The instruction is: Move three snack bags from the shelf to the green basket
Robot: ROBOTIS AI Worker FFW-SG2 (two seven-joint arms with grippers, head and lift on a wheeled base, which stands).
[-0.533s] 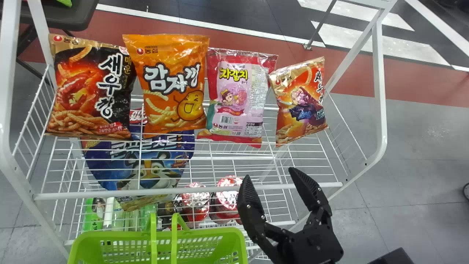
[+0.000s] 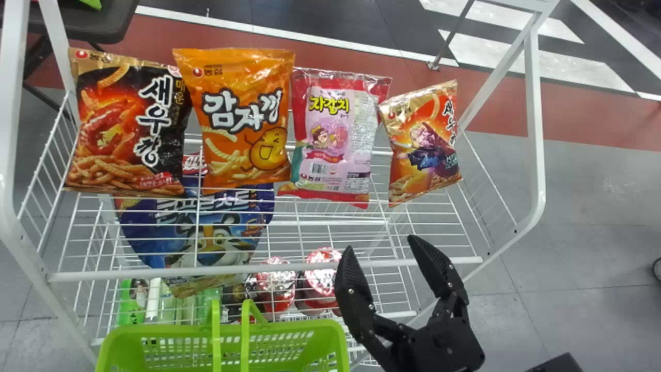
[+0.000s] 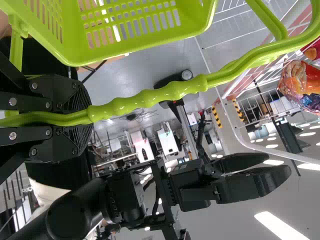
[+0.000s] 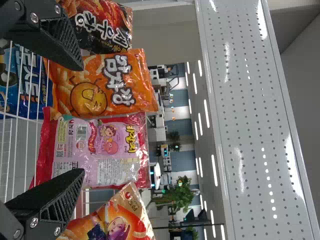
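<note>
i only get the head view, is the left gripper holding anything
Observer: Yes, the left gripper is closed around the handles of the green basket.
Operator: ok and what's straight ahead of the right one
Observer: From the right wrist view, the orange bag and the pink bag show beyond the gap between the fingers of the right gripper.

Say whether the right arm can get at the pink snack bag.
Likely yes: the right gripper is open and empty, and nothing visible blocks its way to the pink bag, though the bright orange bag crowds it.
</note>
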